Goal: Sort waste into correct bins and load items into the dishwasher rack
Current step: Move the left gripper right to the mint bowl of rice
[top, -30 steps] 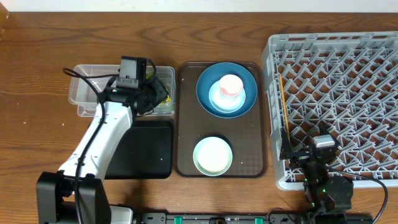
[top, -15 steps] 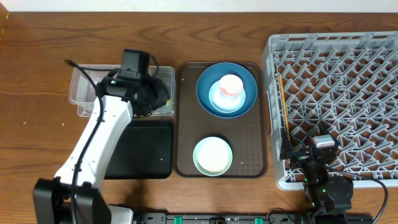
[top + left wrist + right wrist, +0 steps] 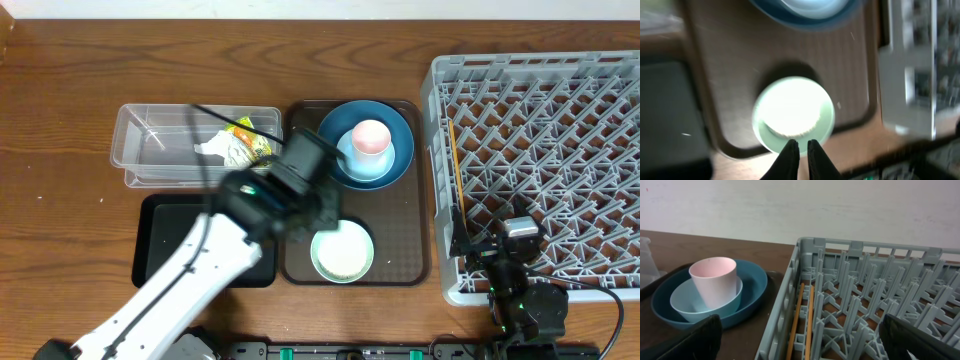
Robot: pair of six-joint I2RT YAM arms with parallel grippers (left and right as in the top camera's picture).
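Observation:
My left gripper point(image 3: 800, 146) hangs over the far rim of the pale mint-green bowl point(image 3: 792, 114), its fingers shut with nothing between them. The bowl's inside is bright white and blurred. In the overhead view my left arm point(image 3: 280, 195) reaches across the brown tray, just left of the mint bowl point(image 3: 342, 250). The pink cup point(image 3: 370, 138) stands in the light-blue bowl point(image 3: 352, 160) on the dark-blue plate point(image 3: 395, 125). A white tissue point(image 3: 215, 150) and a yellow-green wrapper point(image 3: 252, 146) lie in the clear tub point(image 3: 150, 150). My right gripper point(image 3: 805, 340) is open over the grey rack's point(image 3: 540, 150) front left corner.
The black tray point(image 3: 170, 235) lies in front of the clear tub. The brown serving tray point(image 3: 410, 240) holds the dishes between the bins and the rack. Two wooden chopsticks point(image 3: 802, 315) lie along the rack's left wall.
My left arm has swung from over the clear tub to the brown tray by the mint bowl, uncovering the tissue and wrapper in the tub. The right arm has not moved.

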